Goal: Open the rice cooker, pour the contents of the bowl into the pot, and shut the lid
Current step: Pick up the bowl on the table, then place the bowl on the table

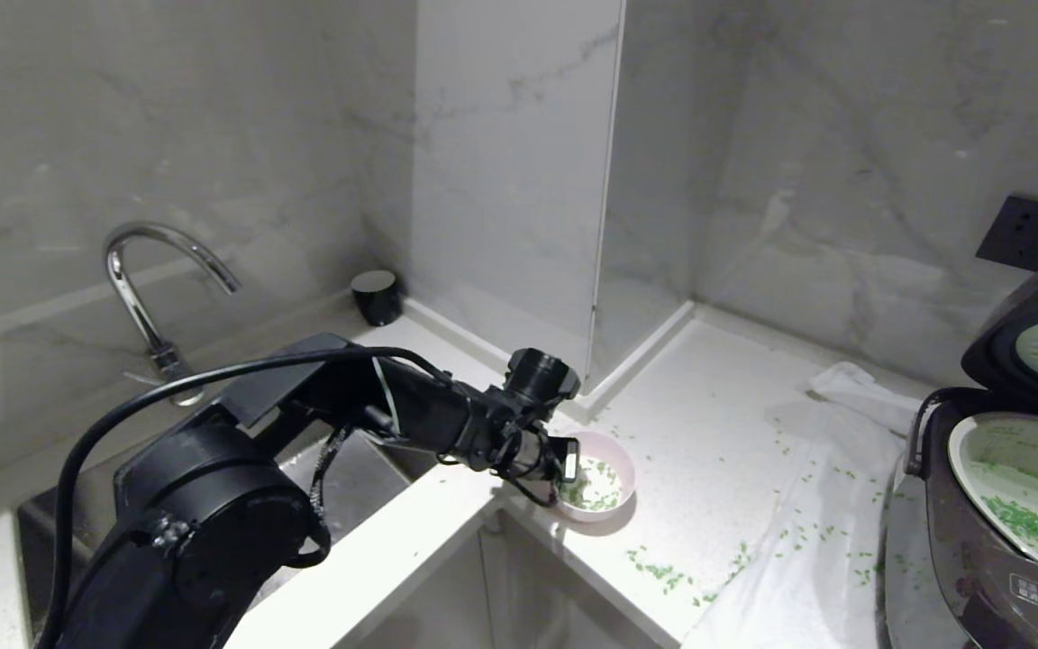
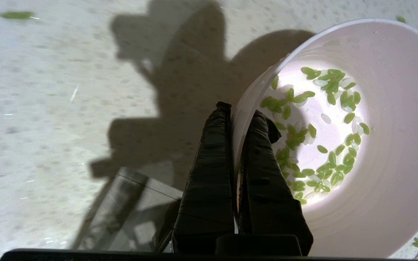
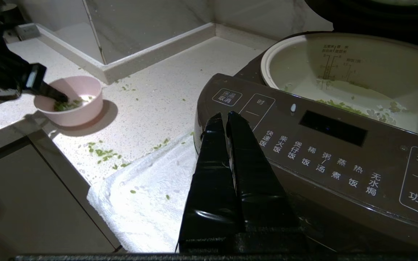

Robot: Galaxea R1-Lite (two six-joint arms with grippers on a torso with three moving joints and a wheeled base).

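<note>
The pale pink bowl stands on the white counter near its front edge. Green contents lie in its bottom. My left gripper is shut on the bowl's near-left rim, one finger inside and one outside. At the far right the rice cooker has its lid raised. Its pot holds some green bits. My right gripper is shut and empty, just in front of the cooker's button panel.
A white towel lies under and left of the cooker, with green bits strewn over it and the counter. A sink and faucet sit at the left, under my left arm. A black cup stands by the back wall.
</note>
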